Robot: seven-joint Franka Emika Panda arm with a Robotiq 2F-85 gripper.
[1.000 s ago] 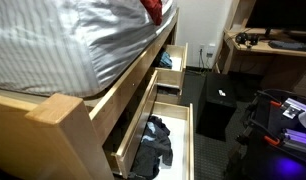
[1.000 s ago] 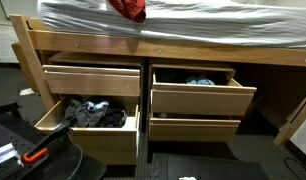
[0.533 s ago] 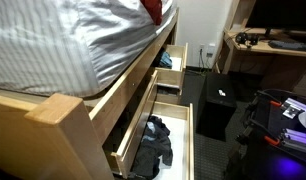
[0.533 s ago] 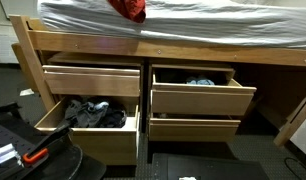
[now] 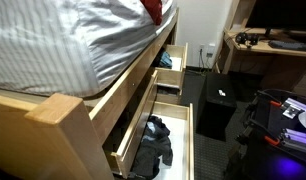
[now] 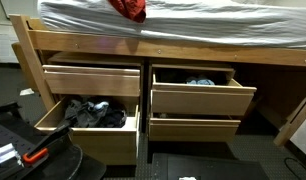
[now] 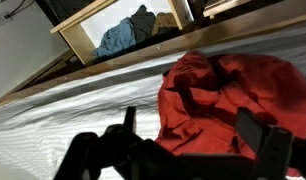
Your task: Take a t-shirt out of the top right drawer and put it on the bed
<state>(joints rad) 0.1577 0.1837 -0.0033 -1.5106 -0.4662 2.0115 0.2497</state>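
Gripper (image 7: 191,130) spread wide, empty, over the bed (image 7: 63,110)

In the wrist view, its fingers stand apart at the near edge. Just beyond, the crumpled red t-shirt (image 7: 228,90) lies on the striped sheet. Farther off, an open drawer (image 7: 93,25) holds bluish clothes (image 7: 118,38).

only the wrist view shows the robot's gripper. the gripper (image 7: 186,122) comes in from the lower edge of that view, dark and blurred by nearness. its jaws stand wide apart. one of the fingers (image 7: 129,120) shows as a thin upright tip toward the picture's left, rising from a bulkier linkage that runs along the bottom edge. the opposite one is a broader, slanted pad toward the picture's right, joined to a block at the lower right corner. the wrist is tilted, looking down at a slant.
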